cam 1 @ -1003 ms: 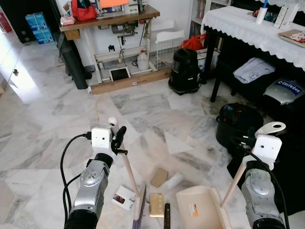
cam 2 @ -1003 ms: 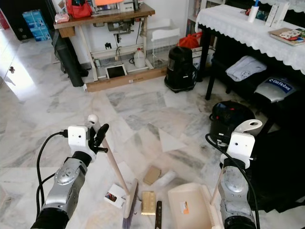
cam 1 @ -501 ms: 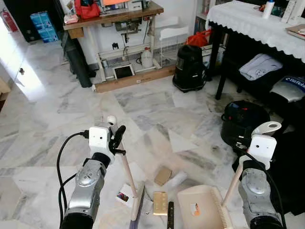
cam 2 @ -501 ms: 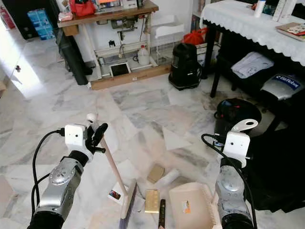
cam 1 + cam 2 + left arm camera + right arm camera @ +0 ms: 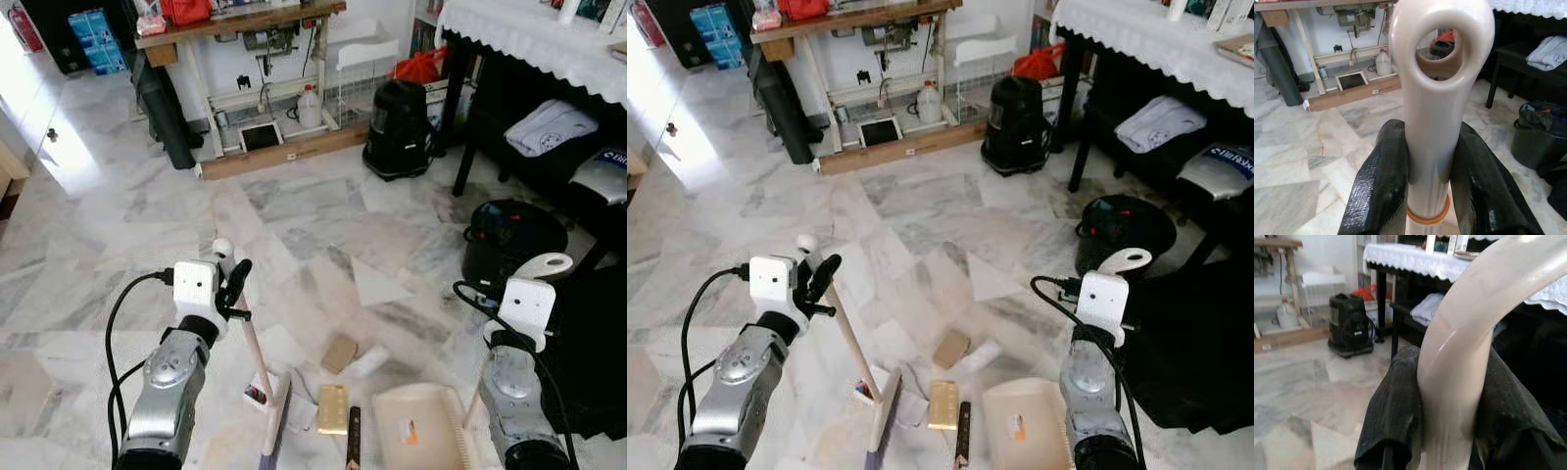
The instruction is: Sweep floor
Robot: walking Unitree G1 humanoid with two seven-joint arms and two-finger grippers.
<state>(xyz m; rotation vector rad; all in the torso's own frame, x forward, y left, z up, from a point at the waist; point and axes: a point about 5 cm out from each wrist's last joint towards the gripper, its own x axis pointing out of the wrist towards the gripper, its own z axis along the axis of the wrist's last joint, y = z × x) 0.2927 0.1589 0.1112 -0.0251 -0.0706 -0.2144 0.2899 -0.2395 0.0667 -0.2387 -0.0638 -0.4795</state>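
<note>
My left gripper [image 5: 233,285] is shut on the cream handle of a broom [image 5: 1432,98], just below the handle's ring end. The broom slants down to its brush head [image 5: 276,423] on the marble floor. My right gripper [image 5: 1449,396] is shut on the curved cream handle [image 5: 537,266] of a dustpan [image 5: 419,438], which rests flat on the floor by my right side. Between brush and pan lie a tan box [image 5: 333,408], a dark stick [image 5: 354,437], a brown cardboard piece [image 5: 339,352], a white crumpled roll [image 5: 371,360] and a small card [image 5: 256,394].
A black vacuum cleaner [image 5: 397,128] stands ahead to the right and a black bucket [image 5: 513,241] is nearer on the right. A wooden workbench [image 5: 239,22] lines the far wall. A table with a white lace cloth [image 5: 545,41] runs along the right side.
The whole picture has shifted as the camera moved, and far furniture now sits higher in the frame. Both grippers keep their hold; broom and dustpan stay beside the litter.
</note>
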